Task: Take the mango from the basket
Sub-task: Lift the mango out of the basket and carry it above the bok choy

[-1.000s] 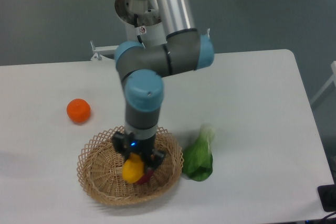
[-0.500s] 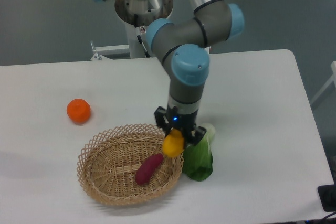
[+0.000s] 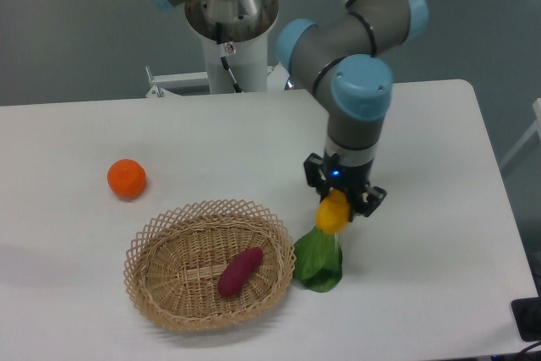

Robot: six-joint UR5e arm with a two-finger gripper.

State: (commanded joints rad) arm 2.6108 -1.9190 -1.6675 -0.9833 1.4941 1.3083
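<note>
My gripper (image 3: 338, 206) is shut on the yellow-orange mango (image 3: 332, 212) and holds it in the air to the right of the basket, above the green leafy vegetable. The tan woven wicker basket (image 3: 161, 234) sits at the front of the white table. Only the dark purple-red sweet potato (image 3: 240, 271) lies in it.
A round orange tangerine (image 3: 127, 178) lies on the table to the left of the basket. A green leafy vegetable (image 3: 319, 261) lies just right of the basket, under the held mango. The robot base (image 3: 230, 23) stands at the back edge of the table.
The gripper has lifted the mango out of the basket and carried it right, past the rim, to above the green vegetable. The sweet potato stays in the basket.
</note>
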